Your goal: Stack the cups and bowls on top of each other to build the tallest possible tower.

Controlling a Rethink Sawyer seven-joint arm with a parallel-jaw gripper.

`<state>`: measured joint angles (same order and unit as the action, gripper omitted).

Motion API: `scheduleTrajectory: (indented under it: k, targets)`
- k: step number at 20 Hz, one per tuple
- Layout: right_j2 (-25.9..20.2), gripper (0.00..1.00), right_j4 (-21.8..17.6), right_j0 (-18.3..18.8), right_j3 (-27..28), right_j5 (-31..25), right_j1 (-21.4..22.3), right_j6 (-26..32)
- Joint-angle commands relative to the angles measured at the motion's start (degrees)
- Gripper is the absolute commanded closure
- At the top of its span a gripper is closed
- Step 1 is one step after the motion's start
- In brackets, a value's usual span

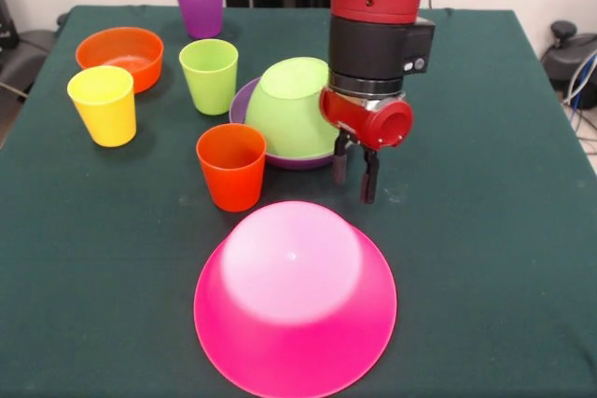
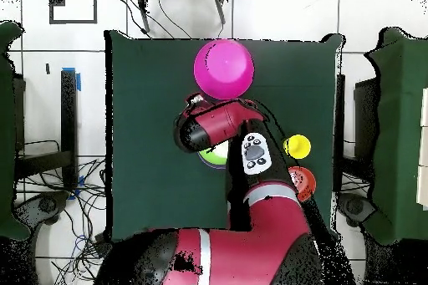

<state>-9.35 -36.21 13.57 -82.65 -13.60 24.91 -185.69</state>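
- cups: four, all upright. One purple, one lime green, one yellow, one orange-red
- bowls: also four. Big pink one flipped upside down, a lime green one tipped inside a purple one, and an orange one sitting right way up
- robot arms: just one, red and black
- tables: more than one, green cloth on them

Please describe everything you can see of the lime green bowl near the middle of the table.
The lime green bowl is glossy, smooth plastic. It lies upside down and tilted inside the purple bowl, its flat base facing up and toward the camera, its rim resting in that bowl. The tool hangs just beside it, apparently not touching. From overhead, the arm hides most of it.
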Motion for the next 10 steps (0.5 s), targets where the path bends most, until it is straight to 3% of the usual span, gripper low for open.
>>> scheduleTrajectory:
  k: [1, 10]
  targets:
    - [-5.93, 0.0, 4.29, 0.54, -3.69, -9.31, -3.4, 6.5]
    - [-6.32, 0.0, 5.23, 3.25, -5.31, -9.62, -0.4, 9.26]
